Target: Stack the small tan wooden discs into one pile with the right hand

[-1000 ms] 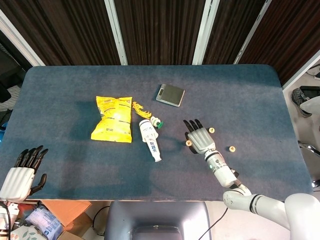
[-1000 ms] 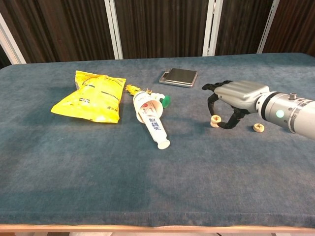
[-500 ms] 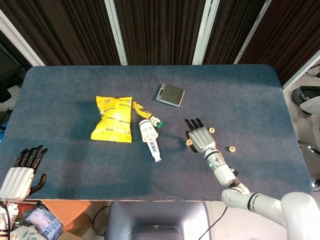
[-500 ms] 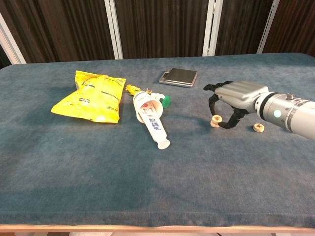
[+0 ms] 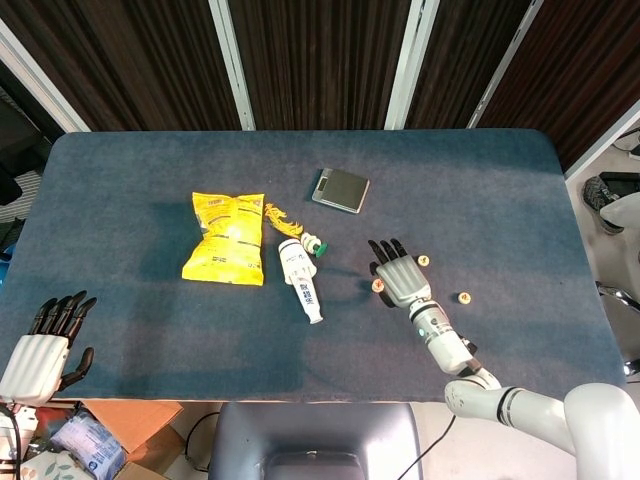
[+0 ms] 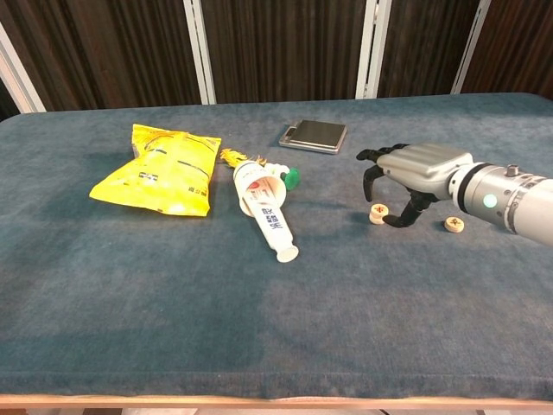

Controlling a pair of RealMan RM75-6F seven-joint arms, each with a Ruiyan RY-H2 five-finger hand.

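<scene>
Discs, four, small tan wood, all lying flat on my blue table [image 5: 120,180], two stacked by my right hand's thumb. Landmark for this list: my right hand [image 5: 398,272]. The stack of two sits on the cloth just under the curled fingertips [image 6: 370,161]; in the chest view I see the fingers arched over it and the thumb down beside it, but I cannot tell whether any of them touches it. Nothing is lifted; the hand holds nothing that I can see, fingers apart and bent downward. Third disc [image 5: 464,297] lies near the hand's wrist, on its outer side. Fourth disc [image 5: 423,260] lies just beside the hand's knuckles on the far side, seen only from the head view.

Tube [image 5: 302,282], white, lying flat, left of the right hand, white cap at its near end. Snack bag [image 5: 226,237], yellow, further left, beyond the tube. Scale [image 5: 340,190], flat grey, behind the hand toward the table's far edge.

Left hand [image 5: 45,345], well away past the near-left table corner, fingers loosely spread, holding nothing.
</scene>
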